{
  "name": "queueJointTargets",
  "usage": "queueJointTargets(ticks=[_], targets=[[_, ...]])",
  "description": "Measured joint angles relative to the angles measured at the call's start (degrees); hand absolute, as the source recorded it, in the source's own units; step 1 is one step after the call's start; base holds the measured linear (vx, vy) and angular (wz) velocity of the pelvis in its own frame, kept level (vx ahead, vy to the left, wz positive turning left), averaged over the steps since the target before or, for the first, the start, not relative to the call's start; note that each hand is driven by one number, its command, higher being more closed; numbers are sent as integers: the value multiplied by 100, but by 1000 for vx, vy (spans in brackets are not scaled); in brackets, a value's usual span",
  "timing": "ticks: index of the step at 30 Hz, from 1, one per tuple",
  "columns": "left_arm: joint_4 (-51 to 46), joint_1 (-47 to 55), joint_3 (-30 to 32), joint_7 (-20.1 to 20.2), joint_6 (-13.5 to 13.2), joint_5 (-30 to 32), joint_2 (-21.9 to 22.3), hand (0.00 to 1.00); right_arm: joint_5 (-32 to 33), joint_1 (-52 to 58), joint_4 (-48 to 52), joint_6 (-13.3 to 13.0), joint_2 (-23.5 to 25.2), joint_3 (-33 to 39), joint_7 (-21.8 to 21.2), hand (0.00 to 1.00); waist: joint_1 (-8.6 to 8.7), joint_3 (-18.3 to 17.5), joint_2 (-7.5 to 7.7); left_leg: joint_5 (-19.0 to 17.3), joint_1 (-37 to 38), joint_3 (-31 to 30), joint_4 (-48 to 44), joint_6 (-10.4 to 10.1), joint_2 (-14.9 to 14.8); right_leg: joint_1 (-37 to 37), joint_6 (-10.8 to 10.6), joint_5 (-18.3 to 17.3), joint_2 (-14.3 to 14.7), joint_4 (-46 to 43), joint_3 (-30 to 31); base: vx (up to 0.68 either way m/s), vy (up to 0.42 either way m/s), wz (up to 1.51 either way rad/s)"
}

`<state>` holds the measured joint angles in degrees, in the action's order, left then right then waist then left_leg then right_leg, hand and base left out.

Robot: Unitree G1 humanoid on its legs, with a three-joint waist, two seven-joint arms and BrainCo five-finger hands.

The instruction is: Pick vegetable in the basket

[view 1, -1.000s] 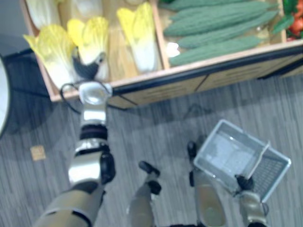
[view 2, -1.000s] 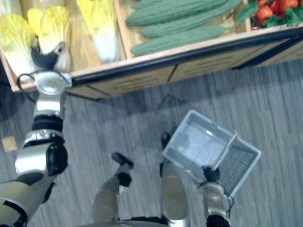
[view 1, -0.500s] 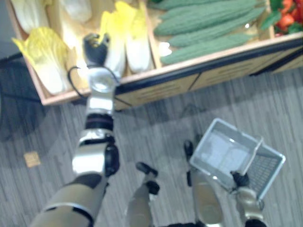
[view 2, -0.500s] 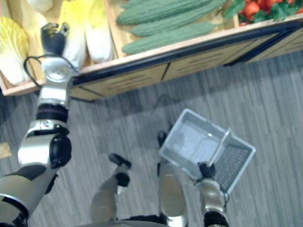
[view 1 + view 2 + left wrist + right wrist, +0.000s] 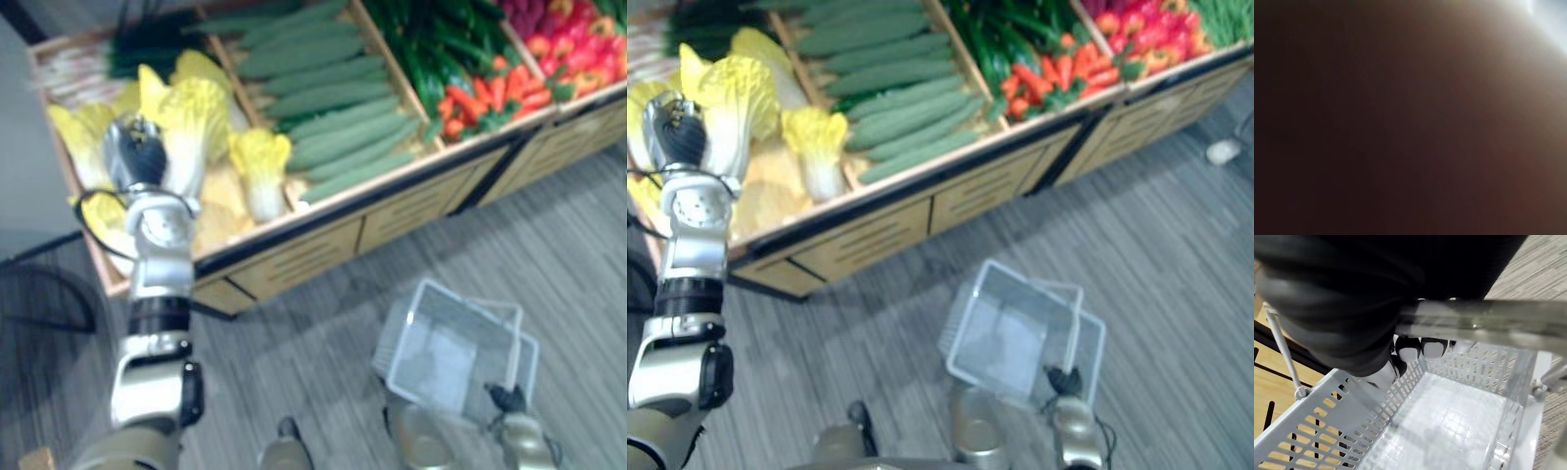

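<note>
Cabbage [image 5: 191,122] has the left hand set against it at the produce stand [image 5: 304,257]: grasp or lift step, as I cannot tell whether the fingers have closed. Right hand [image 5: 1430,347] is curled round the handle [image 5: 1474,320] of the empty basket [image 5: 446,352], well apart; next needs a carry across to the basket.

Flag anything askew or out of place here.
The basket hangs tilted from its handle in the right hand, and it is empty. The left hand is set against one of the cabbages. Nothing looks spilled.

Yellow-white cabbages [image 5: 257,162], pale grey perforated basket [image 5: 400,333]
</note>
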<state>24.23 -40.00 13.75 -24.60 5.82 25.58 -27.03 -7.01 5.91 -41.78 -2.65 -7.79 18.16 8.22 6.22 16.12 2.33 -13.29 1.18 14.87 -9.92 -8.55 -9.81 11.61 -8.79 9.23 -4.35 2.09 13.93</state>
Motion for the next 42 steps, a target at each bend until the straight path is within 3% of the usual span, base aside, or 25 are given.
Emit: queueJointTargets(ticks=[6,7,9,10,11,13,14,15,16,17,18,19,20,21,22,25,27,29,32,33,36,37,39,40,42], targets=[[-1281,655,-395,-16,90,470,49,100,-149,296,-77,101,230,432,100,100,102,-340,48,66,40,-299,5,97,182,-154,38,34,-251,-105,-618,8,41,27],[-1595,970,-449,3,76,520,245,100,-146,285,-50,97,247,396,125,100,100,-357,8,66,85,-236,-21,99,146,-146,256,198,-217,-135,-1083,-16,-18,-45],[-1965,1495,-424,60,55,713,602,100,-154,146,86,87,287,310,114,100,30,-382,-41,125,206,213,48,195,34,-213,1155,871,-39,330,-1738,-58,-27,-110],[-2109,1788,-375,128,33,728,850,100,-160,-26,210,87,292,156,116,100,-139,-390,-100,167,385,737,267,252,-94,11,1473,44,-99,-439,-2848,-75,-15,-173],[-2226,2196,-386,179,36,727,1149,100,-168,-155,299,99,291,73,119,100,-178,-390,-103,183,622,1178,326,241,-54,185,1464,-823,-491,-1584,-4067,-81,-14,-172],[-2499,2880,-454,270,23,726,1553,100,-202,-250,451,140,281,-227,115,100,-187,-445,-30,146,969,1766,291,237,74,112,1505,-1211,-903,-2235,-5249,-54,33,-165],[-2680,3207,-451,298,-60,726,1774,100,-231,-263,607,146,254,-546,108,100,-198,-479,-63,90,1023,2126,229,227,87,130,1588,-1087,-704,-2048,-5394,-43,17,-174],[-2715,3293,-464,320,-120,726,1836,100,-305,-314,697,147,248,-723,102,100,-196,-486,-93,56,1008,2307,253,251,61,157,1564,-919,-496,-1795,-5277,-105,-23,-196],[-2722,3349,-541,376,-216,727,1832,100,-450,-426,858,143,259,-1039,66,100,-262,-531,-118,-74,1021,2701,373,302,21,216,1242,-653,-20,-1160,-4941,-176,-85,-227],[-2677,3374,-630,476,-330,728,1909,100,-621,-541,986,135,260,-1208,-1,100,-451,-582,-274,-86,997,3074,478,325,-151,368,1331,-1287,98,-1324,-5148,-194,-108,-222],[-2652,3376,-693,508,-353,729,1997,100,-669,-577,1050,119,252,-1224,-12,100,-445,-571,-315,-91,1004,3184,453,322,-177,514,1553,-1484,-62,-2014,-5118,-47,-126,-149],[-2618,3419,-855,576,-414,728,2198,100,-680,-563,1127,126,211,-1250,-10,100,-246,-596,-274,-72,1071,3208,332,187,-44,439,1443,-1927,-450,-2790,-4857,85,-159,-94],[-2489,3489,-981,600,-546,730,2432,100,-765,-638,1159,204,117,-1447,-42,100,-198,-591,-291,-46,1007,3048,-160,101,-193,376,1494,-1964,-179,-2631,-4451,116,-129,-93],[-2358,3534,-1019,641,-577,729,2501,100,-794,-642,1212,244,107,-1607,-84,100,-236,-594,-297,-60,835,2848,-689,235,-372,290,1518,-1839,-25,-2381,-4234,108,-213,-169],[-2108,3660,-1106,717,-578,728,2582,100,-826,-576,1434,290,141,-1889,-124,100,-403,-604,-288,-150,482,2092,-1663,695,-510,56,1547,-1531,306,-1808,-3773,82,-140,-175],[-1718,3899,-1323,736,-645,721,2711,100,-868,-632,1584,268,105,-2332,-139,100,-539,-605,-359,-615,-384,155,-2457,382,24,-424,1550,-1409,634,-896,-3163,137,-58,-222],[-1479,3922,-1563,740,-663,711,2706,100,-865,-610,1809,270,156,-2366,-139,100,-587,-599,-354,-619,-766,-173,-2156,359,74,-656,1432,-1234,650,-696,-3084,104,38,-167],[-1333,3917,-1726,752,-690,698,2711,100,-846,-556,2003,266,148,-2383,-138,100,-589,-601,-360,-463,-961,-164,-1649,361,32,-751,1431,-1230,679,-671,-2885,113,77,-123],[-1204,3940,-2127,779,-783,696,2764,100,-764,-296,2597,232,-65,-2526,-134,100,-580,-664,-463,584,-1248,13,-544,462,-2,-977,1395,-1228,831,-528,-2588,138,102,-72],[-1196,3947,-2209,811,-783,696,2783,100,-765,-202,2714,226,-82,-2540,-147,100,-584,-693,-509,724,-1266,-3,-529,547,-6,-1022,1363,-1262,880,-526,-2572,253,210,-62],[-858,3953,-2599,998,-829,698,2764,100,-771,209,3197,222,115,-2629,-257,100,-667,-762,-238,640,-975,154,-488,757,205,-976,1069,-1947,497,-1284,-2707,264,193,-23],[-669,3994,-2760,1057,-827,697,2762,100,-773,226,3246,222,205,-2721,-281,100,-663,-764,-80,568,-737,198,-250,782,382,-743,826,-2202,162,-2129,-2745,284,151,-5],[-301,4005,-2938,1209,-779,696,2760,100,-769,204,3277,223,283,-2905,-378,100,-621,-753,36,563,-315,194,143,873,720,62,587,-2179,-433,-4140,-2761,285,155,12],[-119,4014,-3096,1244,-761,695,2684,100,-716,207,3281,224,330,-3032,-395,100,-592,-750,62,594,-40,152,271,916,837,402,527,-2118,-660,-4972,-2740,309,127,46],[74,3941,-3193,1239,-753,695,2628,100,-545,206,3446,217,410,-3229,-420,100,-559,-759,53,519,129,-60,340,917,830,543,689,-2225,-684,-4618,-2776,338,59,60]])
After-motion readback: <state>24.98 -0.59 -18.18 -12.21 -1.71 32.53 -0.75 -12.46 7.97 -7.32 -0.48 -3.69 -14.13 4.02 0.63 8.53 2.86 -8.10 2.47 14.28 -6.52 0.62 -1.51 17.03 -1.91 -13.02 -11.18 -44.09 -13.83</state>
